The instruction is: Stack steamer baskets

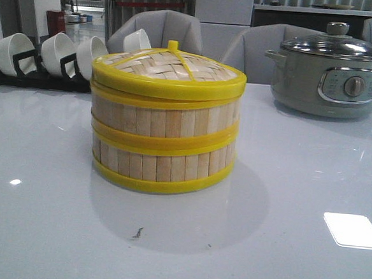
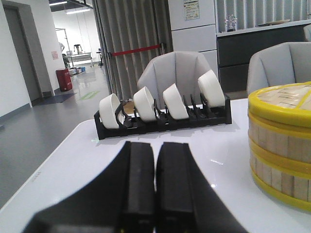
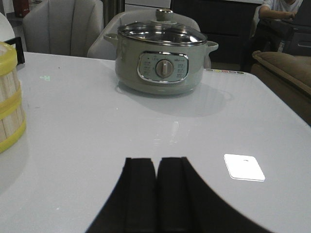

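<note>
Two steamer baskets stand stacked on the white table: the lower basket (image 1: 162,164) carries the upper basket (image 1: 165,120), and the woven yellow-rimmed lid (image 1: 169,69) sits on top. The stack also shows in the left wrist view (image 2: 282,143) and at the edge of the right wrist view (image 3: 8,99). My left gripper (image 2: 155,148) is shut and empty, low over the table, apart from the stack. My right gripper (image 3: 156,162) is shut and empty on the stack's other side. Neither gripper shows in the front view.
A grey electric pot with a glass lid (image 1: 334,73) stands at the back right, also in the right wrist view (image 3: 163,63). A black rack of white bowls (image 1: 48,59) stands at the back left, also in the left wrist view (image 2: 163,109). Grey chairs stand behind the table.
</note>
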`<state>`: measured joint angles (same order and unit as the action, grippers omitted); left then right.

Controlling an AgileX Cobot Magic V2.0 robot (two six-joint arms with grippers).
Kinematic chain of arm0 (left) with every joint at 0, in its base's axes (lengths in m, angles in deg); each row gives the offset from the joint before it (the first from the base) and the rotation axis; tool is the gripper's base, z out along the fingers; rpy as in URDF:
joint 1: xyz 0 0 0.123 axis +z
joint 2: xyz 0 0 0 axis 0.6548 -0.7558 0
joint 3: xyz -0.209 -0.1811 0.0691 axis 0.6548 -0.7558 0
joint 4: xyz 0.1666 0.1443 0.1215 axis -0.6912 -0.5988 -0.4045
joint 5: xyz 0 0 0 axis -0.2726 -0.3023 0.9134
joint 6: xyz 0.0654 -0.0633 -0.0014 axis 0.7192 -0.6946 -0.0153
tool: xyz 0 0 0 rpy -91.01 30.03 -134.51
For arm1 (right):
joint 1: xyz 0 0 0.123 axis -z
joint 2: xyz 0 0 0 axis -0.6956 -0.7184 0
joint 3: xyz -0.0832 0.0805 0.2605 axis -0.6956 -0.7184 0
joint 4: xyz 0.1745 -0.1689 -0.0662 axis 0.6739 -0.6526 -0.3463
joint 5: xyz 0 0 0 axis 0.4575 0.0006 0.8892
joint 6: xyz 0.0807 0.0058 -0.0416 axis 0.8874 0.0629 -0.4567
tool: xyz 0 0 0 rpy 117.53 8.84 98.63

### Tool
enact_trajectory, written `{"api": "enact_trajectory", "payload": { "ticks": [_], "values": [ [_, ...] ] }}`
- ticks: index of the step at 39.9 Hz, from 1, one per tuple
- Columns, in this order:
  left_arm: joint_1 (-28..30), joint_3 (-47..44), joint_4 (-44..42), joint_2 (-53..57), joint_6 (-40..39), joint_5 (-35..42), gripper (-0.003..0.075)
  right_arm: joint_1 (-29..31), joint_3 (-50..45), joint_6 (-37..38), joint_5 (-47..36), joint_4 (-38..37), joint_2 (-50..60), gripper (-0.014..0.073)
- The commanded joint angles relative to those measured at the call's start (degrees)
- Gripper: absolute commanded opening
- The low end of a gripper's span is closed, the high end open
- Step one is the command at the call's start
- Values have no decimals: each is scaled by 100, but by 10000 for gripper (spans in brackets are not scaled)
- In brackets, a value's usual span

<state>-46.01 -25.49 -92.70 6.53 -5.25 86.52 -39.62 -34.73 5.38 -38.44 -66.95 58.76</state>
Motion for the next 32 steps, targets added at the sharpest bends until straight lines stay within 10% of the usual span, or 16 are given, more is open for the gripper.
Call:
{"api": "enact_trajectory", "payload": {
  "ticks": [1, 32],
  "values": [
    [-5, 2, 40, 73, -48, 479, 85, 29, 86, -12, -377, -55, 134, 29],
    [-5, 2, 40, 73, -48, 479, 85, 29, 86, -12, -870, 33, 128, 29]
  ]
}}
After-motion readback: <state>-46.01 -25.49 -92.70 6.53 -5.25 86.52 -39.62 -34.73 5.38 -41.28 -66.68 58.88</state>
